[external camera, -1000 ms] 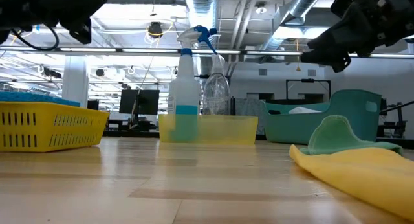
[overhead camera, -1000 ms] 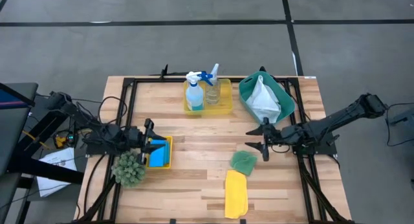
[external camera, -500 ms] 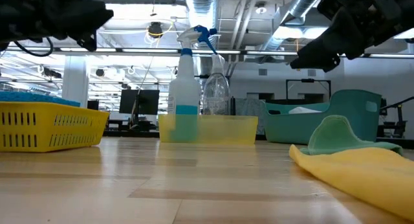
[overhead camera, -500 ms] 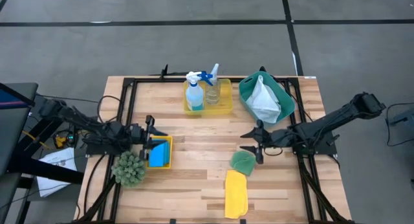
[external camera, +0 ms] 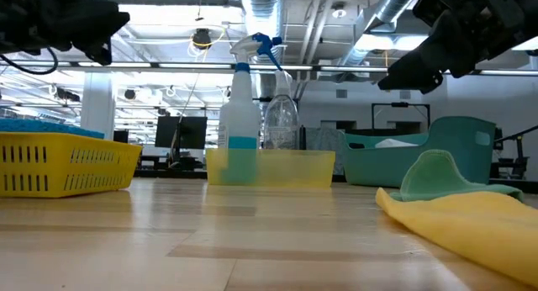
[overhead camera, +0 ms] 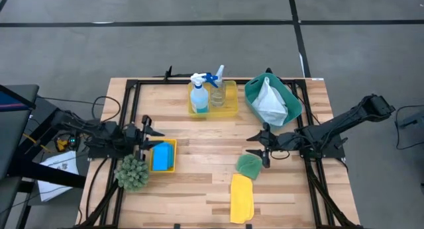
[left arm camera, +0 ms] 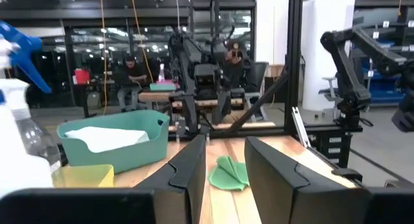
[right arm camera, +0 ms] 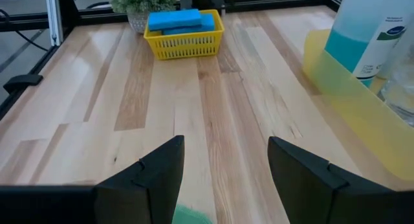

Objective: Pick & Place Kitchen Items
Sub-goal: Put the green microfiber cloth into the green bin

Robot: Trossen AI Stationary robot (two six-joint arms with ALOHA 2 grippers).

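Key relation: the green cloth (overhead camera: 250,165) lies just below and slightly left of the right gripper (overhead camera: 258,146) in the high view, almost under it. The right gripper hangs above the surface w/ fingers parted, nothing between them. In the right wrist view a green edge shows between the finger bases, so the cloth sits close under the tips. Judgement: right arm is the nearer one for this item; a short drop should reach it.

The yellow cloth (overhead camera: 242,198) lies just below the green cloth, touching or nearly so; long axis runs top-to-bottom in the high frame. Risk: a grab at the green cloth may drag the yellow one along.

The left gripper (overhead camera: 147,130) is at centre-left of the high frame, beside the upper-left corner of the yellow basket (overhead camera: 173,156) holding the blue sponges (overhead camera: 160,157). Fingers narrowly apart, empty per the left wrist view. Potted green plant (overhead camera: 131,172) sits just below-left of the basket.

Other items: spray bottle (overhead camera: 198,96) and clear bottle (overhead camera: 216,93) stand upright in the yellow tray (overhead camera: 231,103), upper centre. White cloth (overhead camera: 269,100) rests in the teal bin (overhead camera: 250,91), upper right.

Surface (overhead camera: 205,139): light wood planks, black frame rails at the sides. Room: grey floor; low view shows ceiling pipes and lights.
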